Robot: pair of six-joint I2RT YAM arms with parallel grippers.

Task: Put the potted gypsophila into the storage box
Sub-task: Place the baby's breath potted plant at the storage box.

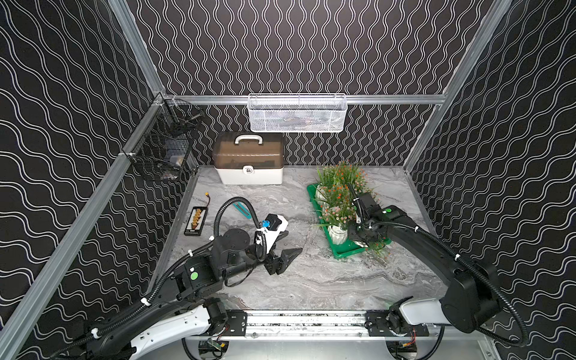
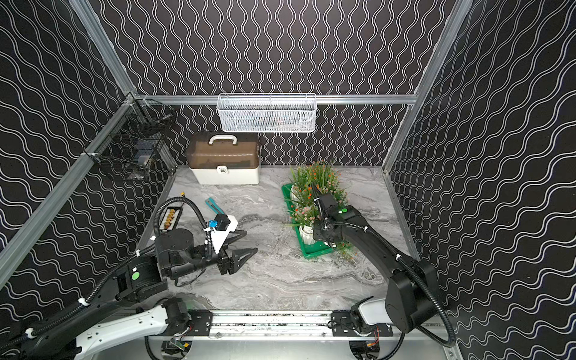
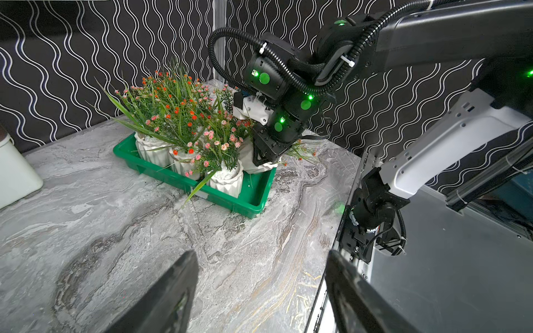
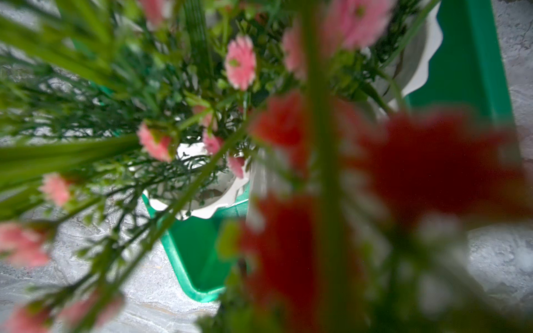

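The storage box (image 1: pixel 346 254) (image 2: pixel 311 254) is a green tray at the table's right, holding several potted gypsophila (image 3: pixel 226 180) in white ribbed pots (image 1: pixel 338 235). My right gripper (image 1: pixel 361 241) (image 3: pixel 265 161) is low over the tray's near right corner. It is shut on one potted gypsophila, whose white pot (image 3: pixel 247 157) tilts at the tray's rim while its stems and flowers (image 1: pixel 377 247) stick out past the edge. Blurred red flowers hide the jaws in the right wrist view, above the green tray (image 4: pixel 202 259). My left gripper (image 1: pixel 290 241) (image 3: pixel 261 256) rests open and empty over bare table.
A white case with a brown lid (image 1: pixel 249 162) stands at the back. Above it a white mesh basket (image 1: pixel 297 113) hangs on the wall, and a black wire basket (image 1: pixel 165 146) on the left. A black parts tray (image 1: pixel 195 221) and teal tool (image 1: pixel 241 209) lie left.
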